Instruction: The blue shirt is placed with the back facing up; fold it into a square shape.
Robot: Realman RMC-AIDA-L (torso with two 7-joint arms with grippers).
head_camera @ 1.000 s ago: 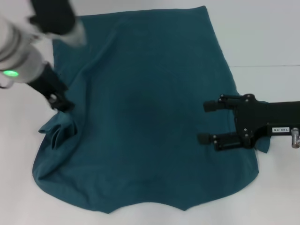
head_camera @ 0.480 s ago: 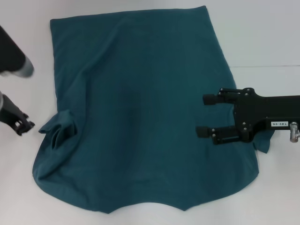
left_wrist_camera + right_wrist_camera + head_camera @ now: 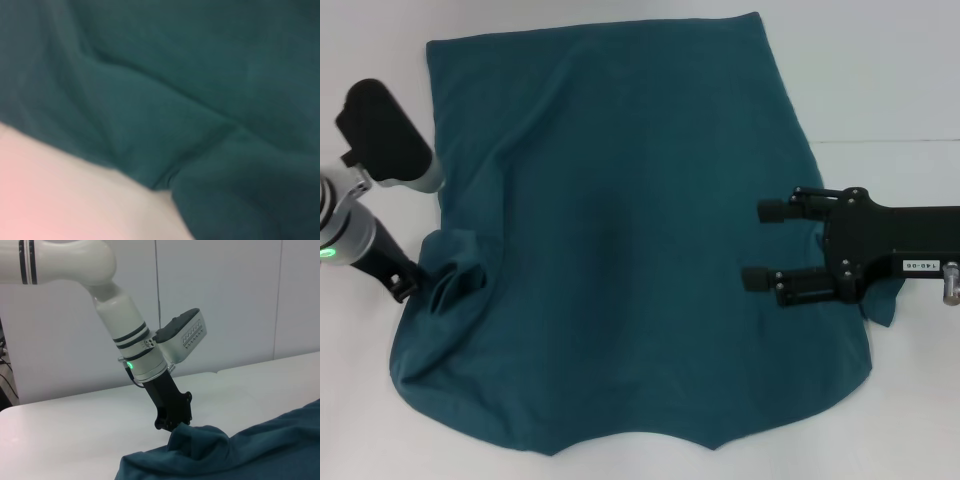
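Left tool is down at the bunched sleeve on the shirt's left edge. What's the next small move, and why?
Probably close the left tool on the bunched sleeve of the blue shirt. In the right wrist view its tip sits right at that raised fold. The right tool hovers open over the opposite edge, so the left side looks set to go first.

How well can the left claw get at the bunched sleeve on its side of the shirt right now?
Probably yes: the left claw is down at the bunched sleeve of the dark teal-blue fabric shirt, with nothing between them.
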